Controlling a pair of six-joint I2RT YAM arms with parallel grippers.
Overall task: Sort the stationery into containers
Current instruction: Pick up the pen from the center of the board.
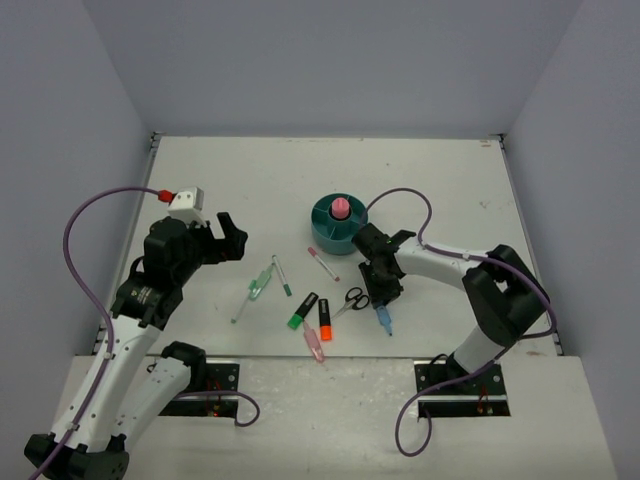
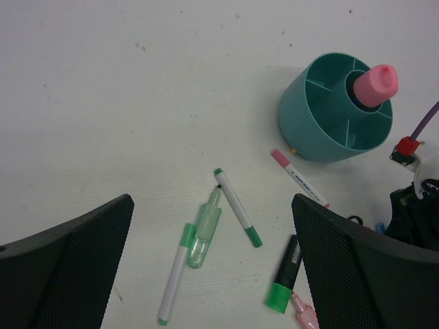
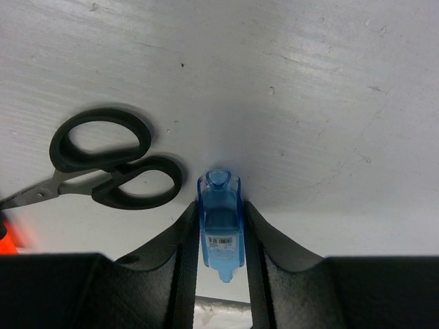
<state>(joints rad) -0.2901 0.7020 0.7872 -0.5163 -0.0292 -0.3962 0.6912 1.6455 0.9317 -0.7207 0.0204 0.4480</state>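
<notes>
surface: white scuffed table (image 1: 250, 190), enclosed by grey walls (image 1: 330, 60).
left wrist view: dividers of the teal organizer (image 2: 312, 130) are shown, pink-capped glue stick (image 2: 376, 83) in its central well.
right wrist view: label on the blue marker (image 3: 220, 229) is shown, scissors (image 3: 110, 161) just beside.
left gripper (image 2: 212, 199): held above the pens (image 2: 236, 207), jaws spread, nothing grasped.
right gripper (image 3: 220, 205): held low at the table, clamped on the blue marker.

place: robot lab cell | evidence: grey partition walls (image 1: 330, 60), white table (image 1: 230, 180), bolted arm bases (image 1: 185, 368)

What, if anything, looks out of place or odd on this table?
Nothing looks spilled or damaged. Only the pink-capped glue stick stands in the central well of the teal organizer; pens, highlighters and scissors lie scattered at angles on the table. The right gripper is shut on the blue marker.
</notes>
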